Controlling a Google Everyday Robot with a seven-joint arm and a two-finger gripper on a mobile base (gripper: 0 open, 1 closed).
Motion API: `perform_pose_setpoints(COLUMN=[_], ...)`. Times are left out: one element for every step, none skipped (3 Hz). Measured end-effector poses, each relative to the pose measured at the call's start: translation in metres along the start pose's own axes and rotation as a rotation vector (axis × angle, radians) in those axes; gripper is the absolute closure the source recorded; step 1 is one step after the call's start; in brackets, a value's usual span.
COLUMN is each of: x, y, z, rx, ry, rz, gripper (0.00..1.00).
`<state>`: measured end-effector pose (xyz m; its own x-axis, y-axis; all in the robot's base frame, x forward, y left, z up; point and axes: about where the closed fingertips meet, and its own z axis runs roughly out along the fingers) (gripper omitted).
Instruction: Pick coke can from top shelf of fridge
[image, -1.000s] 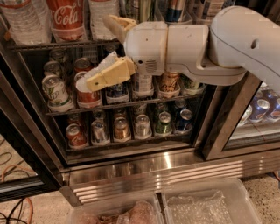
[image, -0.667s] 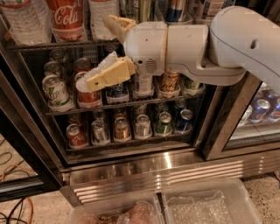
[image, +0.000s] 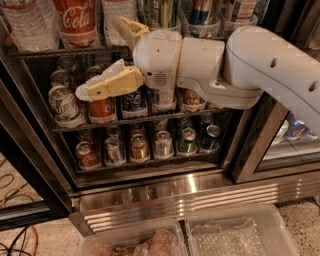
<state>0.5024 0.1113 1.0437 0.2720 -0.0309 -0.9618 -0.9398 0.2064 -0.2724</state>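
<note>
The gripper (image: 101, 57) is at the open front of the fridge (image: 210, 192), at the end of the white arm (image: 260, 65) that comes in from the right. Its jaws are spread wide and they pinch nothing. One jaw points up and to the left, in front of the top shelf (image: 40, 51). The other, yellowish one reaches to the left under the front rail of this shelf, just above a red can (image: 102, 107) on the middle rack. The coke can (image: 75, 20) stands upright on the top shelf, to the left of the upper jaw. A water bottle (image: 25, 25) is at its left side, and a pale bottle (image: 116, 12) stands between it and the jaw. I cannot tell if this jaw touches anything. Two clear plastic bins (image: 230, 232) lie on the floor below the steel base.
</note>
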Motion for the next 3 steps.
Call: perform_pose_setpoints(x=[0.002,-0.003,-0.002], y=[-0.005,-0.011,-0.017], z=[0.039,0.044,0.048], rx=[0.003,0.001,-0.001], ry=[-0.101,-0.1,-0.079], rz=[0.021,0.01,0.023], gripper=[0.0,0.0,0.0])
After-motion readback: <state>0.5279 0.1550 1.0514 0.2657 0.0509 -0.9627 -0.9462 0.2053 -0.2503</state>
